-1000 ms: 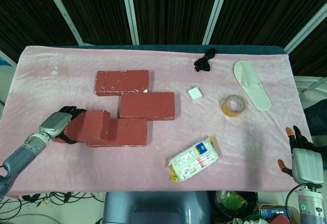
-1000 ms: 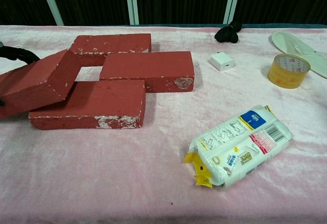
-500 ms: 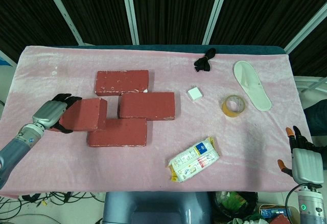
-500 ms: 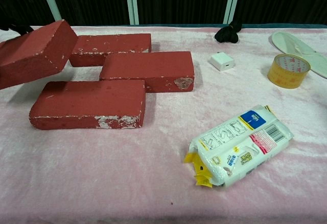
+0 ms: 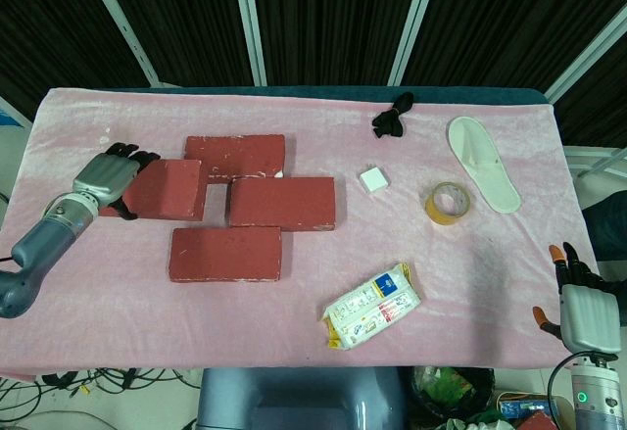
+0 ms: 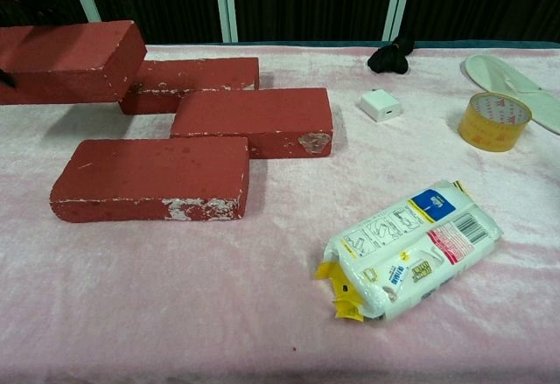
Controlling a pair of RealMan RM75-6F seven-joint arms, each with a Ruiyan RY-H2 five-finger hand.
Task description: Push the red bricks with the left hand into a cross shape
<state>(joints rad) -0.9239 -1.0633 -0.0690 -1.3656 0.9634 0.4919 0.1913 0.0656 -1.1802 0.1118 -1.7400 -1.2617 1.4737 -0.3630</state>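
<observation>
- Right hand (image 5: 588, 314), grey with orange-tipped fingers, is hanging off the near right table edge, fingers apart and carrying nothing; the chest view is not showing it.
- White plastic wet-wipes packet with blue and yellow printing (image 6: 409, 251) is lying nearest; a barcode is showing, but the small print is too fine to read.
- Near red rectangular brick (image 6: 153, 178) is lying flat on the pink velvet tablecloth (image 5: 441, 303), white scuffs along its front edge.
- Middle red brick (image 6: 253, 120) is lying just behind it, offset rightward.
- Yellow tape roll (image 6: 493, 121) is showing red lettering, illegible.
- Small white square charger block (image 6: 380, 104) is sitting near the middle brick.
- Left hand (image 5: 106, 179) is gripping the lifted red brick (image 6: 68, 50) by its left end; the chest view is cutting that end and the hand off.
- Far red brick (image 6: 194, 79) is partly hidden behind the lifted one.
- White flat slipper (image 5: 482, 164) and black crumpled cloth (image 5: 392, 117) are lying farthest.
</observation>
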